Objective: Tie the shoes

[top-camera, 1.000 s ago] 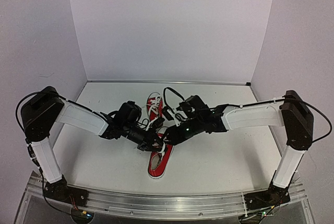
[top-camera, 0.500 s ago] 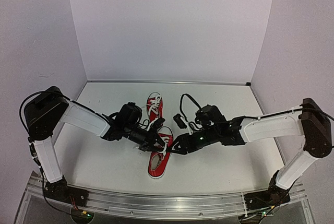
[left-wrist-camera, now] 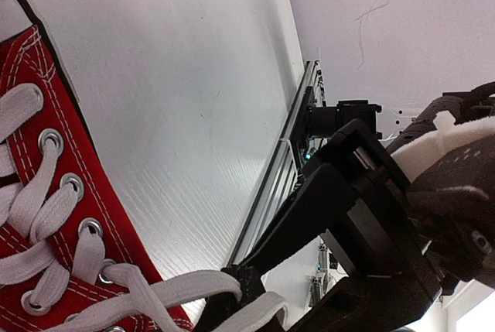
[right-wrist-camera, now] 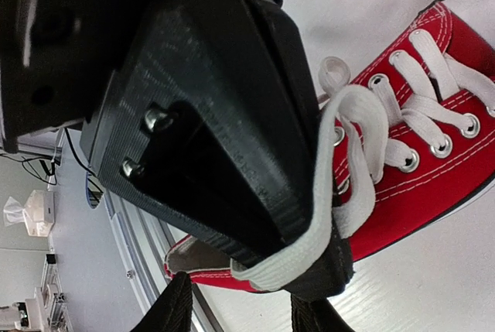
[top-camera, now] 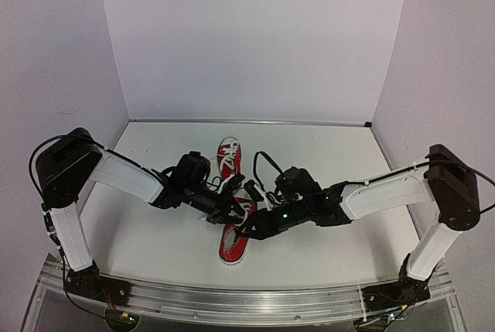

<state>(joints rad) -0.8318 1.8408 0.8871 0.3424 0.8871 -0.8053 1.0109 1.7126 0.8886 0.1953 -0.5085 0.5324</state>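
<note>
Two red shoes with white laces lie mid-table: the far shoe and the near shoe. My left gripper hovers over the near shoe's eyelets, shut on a white lace that loops round its fingertips. The right wrist view shows that lace running from the red shoe around the left gripper's black tip. My right gripper sits just below and to the right of it, open. Its fingers stand apart, and one of them is close under the wrapped lace.
White walls close the table at the back and both sides. An aluminium rail runs along the near edge behind the arm bases. A black cable loops up from the right wrist near the far shoe.
My right arm has swung right and toward the front, then down and left, bringing its gripper in beside the left gripper over the near shoe. The left arm and the shoes have stayed put.
</note>
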